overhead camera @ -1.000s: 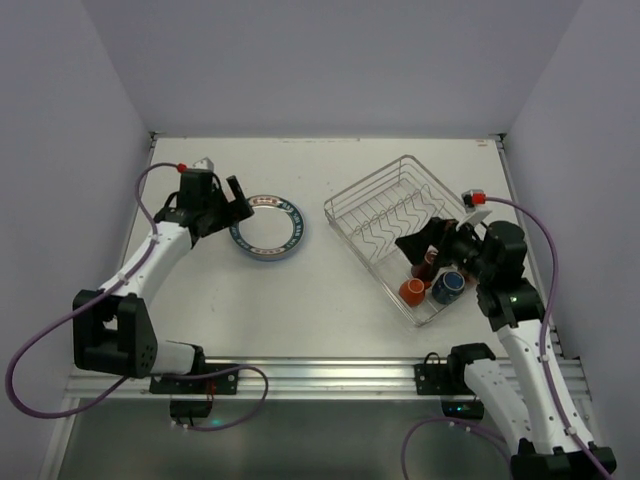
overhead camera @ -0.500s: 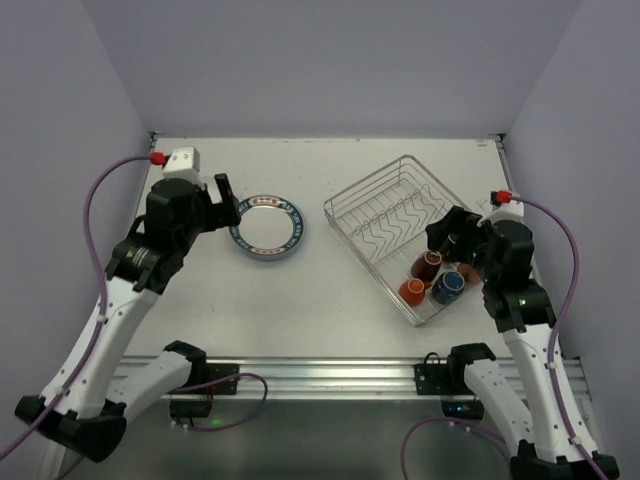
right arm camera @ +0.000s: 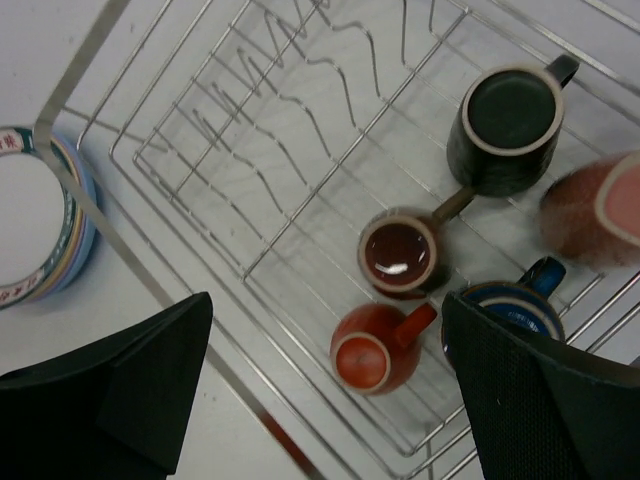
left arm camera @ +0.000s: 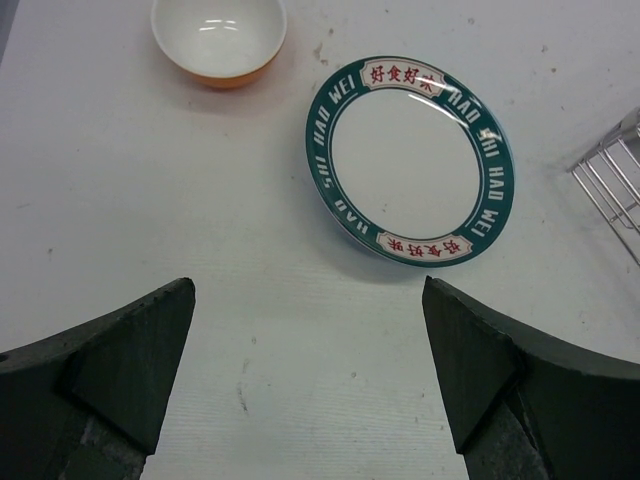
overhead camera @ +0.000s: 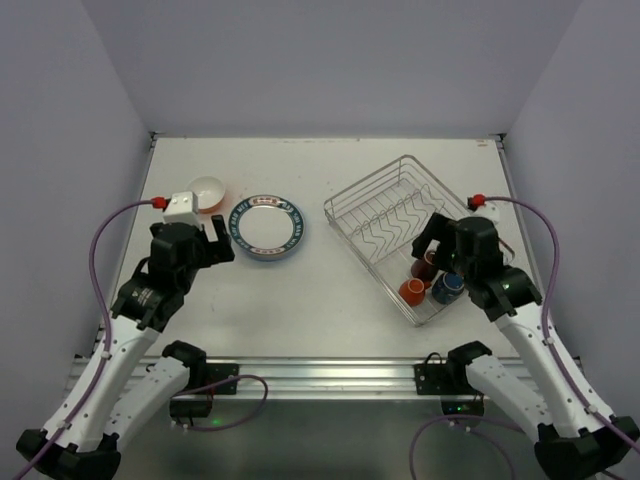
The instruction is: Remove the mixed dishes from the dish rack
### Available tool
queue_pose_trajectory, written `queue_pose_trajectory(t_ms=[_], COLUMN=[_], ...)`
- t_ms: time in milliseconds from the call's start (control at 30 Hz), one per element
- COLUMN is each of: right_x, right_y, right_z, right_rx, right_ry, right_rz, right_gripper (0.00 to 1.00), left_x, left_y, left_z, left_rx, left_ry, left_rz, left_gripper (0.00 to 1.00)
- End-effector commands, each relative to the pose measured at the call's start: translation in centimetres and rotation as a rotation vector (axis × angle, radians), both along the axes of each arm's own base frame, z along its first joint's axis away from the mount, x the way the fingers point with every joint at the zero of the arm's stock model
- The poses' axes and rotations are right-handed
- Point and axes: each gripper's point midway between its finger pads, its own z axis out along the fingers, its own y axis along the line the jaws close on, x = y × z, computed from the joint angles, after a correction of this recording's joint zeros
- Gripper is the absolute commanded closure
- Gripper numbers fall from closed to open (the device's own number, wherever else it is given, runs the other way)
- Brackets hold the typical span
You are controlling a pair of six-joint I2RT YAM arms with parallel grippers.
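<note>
The silver wire dish rack (overhead camera: 385, 215) stands at the right. Its near end holds the mugs: orange (right arm camera: 368, 358), brown (right arm camera: 400, 252), black (right arm camera: 506, 125), blue (right arm camera: 505, 312) and a pale blurred one (right arm camera: 590, 212) at the right edge. My right gripper (right arm camera: 325, 385) is open and empty above the orange mug; it also shows in the top view (overhead camera: 432, 250). The patterned-rim plate (left arm camera: 410, 158) tops a stack of plates (overhead camera: 266, 227) on the table. The orange bowl (left arm camera: 219, 38) stands upright beyond it. My left gripper (left arm camera: 310, 370) is open and empty, near of the plate.
The rack's zigzag plate slots (right arm camera: 270, 130) hold nothing. The rack's corner (left arm camera: 612, 185) shows at the right of the left wrist view. The plate stack lies just left of the rack (right arm camera: 40, 225). Grey walls enclose the table on three sides.
My left arm has drawn back toward the near edge, uncovering the orange bowl on the table. My right gripper has shifted a little but stays over the mugs.
</note>
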Motion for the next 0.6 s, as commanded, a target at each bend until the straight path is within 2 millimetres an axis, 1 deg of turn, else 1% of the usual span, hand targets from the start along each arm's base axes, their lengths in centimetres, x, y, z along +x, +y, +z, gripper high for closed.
queue_pose_trajectory(t_ms=[0,33,67,100,133,200,233,267,333,367,400,533,567], right_x=[-0.4,-0.7,-1.2,-1.2,-1.7,-2.2,-2.8,-3.2,-3.4,-3.8,-3.9,-4.9,-4.8], right_y=[0.5,0.0,0.6,0.5,0.5,0.5,0.8,1.1,1.1,1.0,0.6,-0.5,-0.3], right_z=[1.7,1.7,1.2,1.3,0.9,0.9,0.5,0.1,-0.5,0.0,0.1,-0.6,-1.6], right_rx=[-0.035,-0.033,-0.003,-0.007,0.060,0.147,0.250,0.309,0.395,0.438,0.445,0.376,0.340], right_ry=[-0.025,-0.016,0.009,0.007,0.018,0.018,0.021,0.030,0.012,-0.008,-0.015,0.078,0.130], right_rz=[-0.113,-0.179,-0.202,-0.205,-0.261,-0.309,-0.354,-0.372,-0.411,-0.423,-0.447,-0.533,-0.552], right_gripper=[0.01,0.01,0.01,0.01,0.01,0.01,0.01,0.01,0.01,0.01,0.01,0.01,0.01], left_x=[1.0,1.0,1.0,1.0,0.9,0.7,0.7,0.6,0.7,0.7,0.7,0.7,0.7], left_y=[-0.1,-0.2,-0.2,-0.1,-0.1,0.2,0.2,0.2,0.2,0.1,0.0,-0.1,-0.1], left_z=[0.8,0.8,0.7,0.7,0.7,1.1,1.3,1.4,1.2,1.1,1.0,1.2,1.1], left_rx=[-0.002,-0.004,-0.002,-0.001,-0.002,-0.007,-0.010,-0.013,-0.012,-0.011,-0.012,-0.018,-0.017], left_ry=[-0.033,-0.032,-0.026,-0.028,-0.030,-0.049,-0.056,-0.062,-0.056,-0.049,-0.045,-0.054,-0.052], left_rz=[0.010,0.002,0.004,0.006,0.008,0.019,0.022,0.020,0.019,0.018,0.014,0.009,0.007], left_gripper=[0.00,0.00,0.00,0.00,0.00,0.00,0.00,0.00,0.00,0.00,0.00,0.00,0.00])
